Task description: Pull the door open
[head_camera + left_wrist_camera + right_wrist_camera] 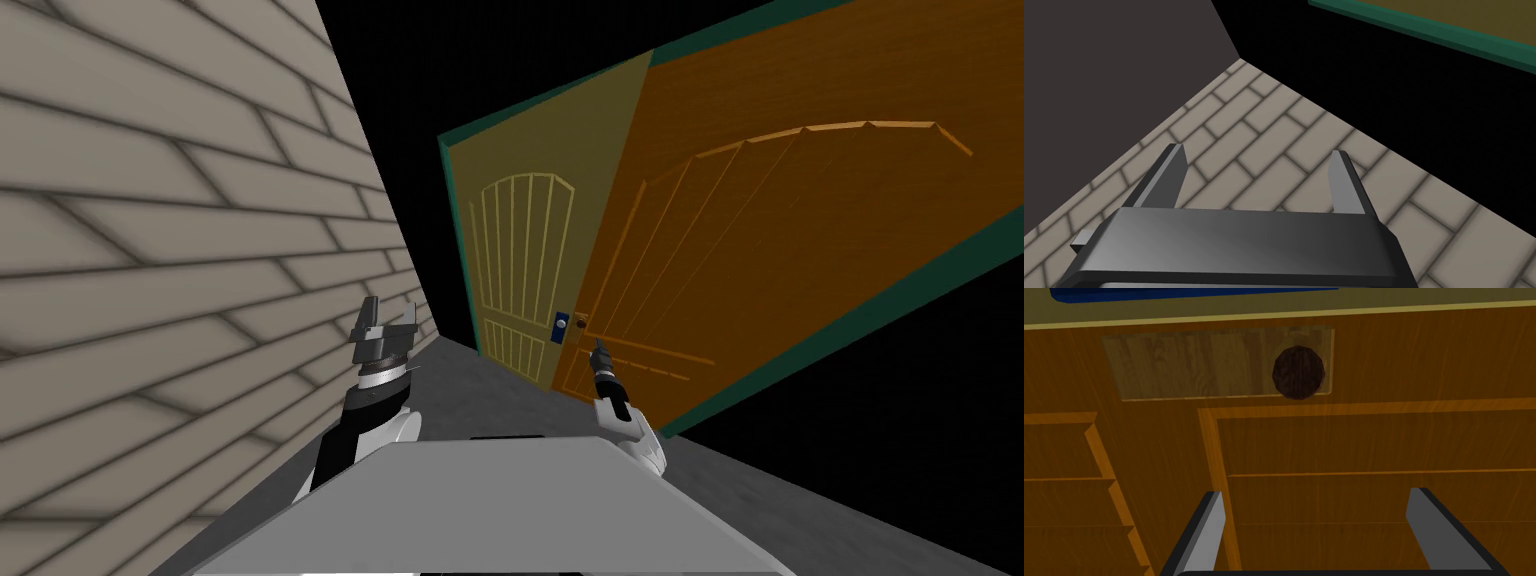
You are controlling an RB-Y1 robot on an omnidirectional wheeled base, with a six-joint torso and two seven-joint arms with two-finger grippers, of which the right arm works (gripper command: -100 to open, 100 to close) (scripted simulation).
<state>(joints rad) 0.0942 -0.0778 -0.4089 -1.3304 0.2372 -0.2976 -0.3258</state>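
Right wrist view: dark door knob ahead of released right jaws; left jaws released.

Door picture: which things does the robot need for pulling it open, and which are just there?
For the job: orange door, its dark round knob, right gripper, open and facing the knob.
Just there: brick wall, left gripper open by it, blue plate on the yellowish panel, grey floor.
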